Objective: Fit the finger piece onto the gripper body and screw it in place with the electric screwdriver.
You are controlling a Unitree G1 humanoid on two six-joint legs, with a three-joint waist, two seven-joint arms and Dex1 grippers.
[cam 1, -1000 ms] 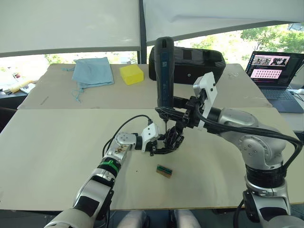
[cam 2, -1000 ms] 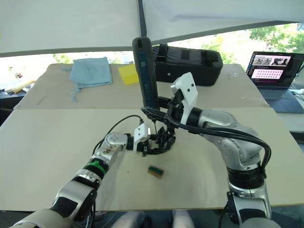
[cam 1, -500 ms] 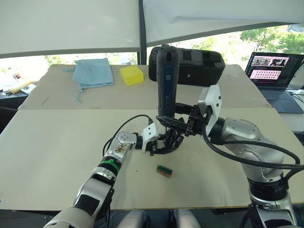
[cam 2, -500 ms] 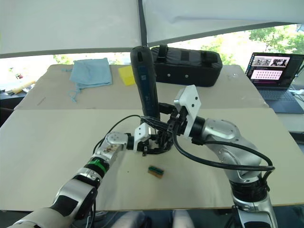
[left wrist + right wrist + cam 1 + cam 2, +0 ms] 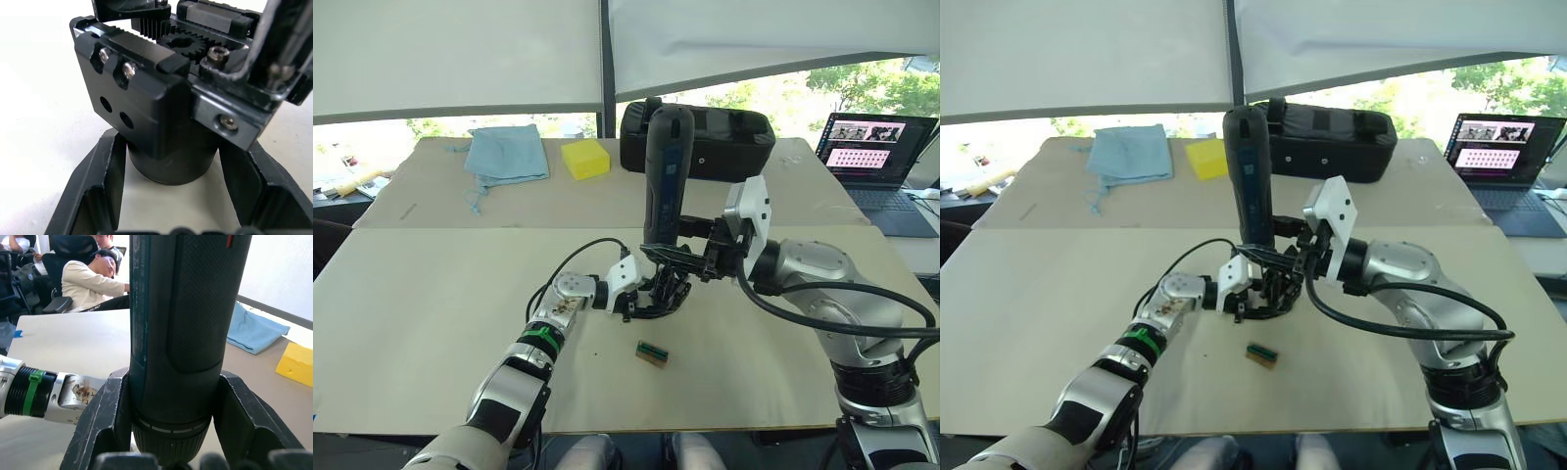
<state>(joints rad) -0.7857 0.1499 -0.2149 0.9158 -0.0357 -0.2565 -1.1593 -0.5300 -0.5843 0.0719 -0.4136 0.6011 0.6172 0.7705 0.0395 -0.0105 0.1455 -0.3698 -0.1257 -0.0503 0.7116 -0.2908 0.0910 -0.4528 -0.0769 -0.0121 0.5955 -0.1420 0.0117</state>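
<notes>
The gripper body [image 5: 662,291], a small black assembly with a round base, stands on the table's middle. My left gripper [image 5: 641,300] is shut on that base. In the left wrist view its fingers [image 5: 95,188] flank the base below the gears and screws of the gripper body [image 5: 156,107]. My right gripper [image 5: 683,257] is shut on the electric screwdriver [image 5: 662,176], which stands nearly upright with its tip down over the assembly. The screwdriver [image 5: 181,328] rises between the right gripper's fingers [image 5: 105,421]. I cannot tell the finger piece apart from the dark assembly.
A small green-and-brown block [image 5: 651,352] lies just in front of the assembly. On the far table are a black case [image 5: 715,137], a yellow block [image 5: 584,157] and a blue cloth [image 5: 506,152]; a laptop [image 5: 869,147] is on a separate desk to the right. Seated people [image 5: 93,281] are past the table's left end.
My right gripper has lowered the screwdriver and shifted it slightly right, bringing its tip down to the gripper body. The left gripper has kept its hold in place.
</notes>
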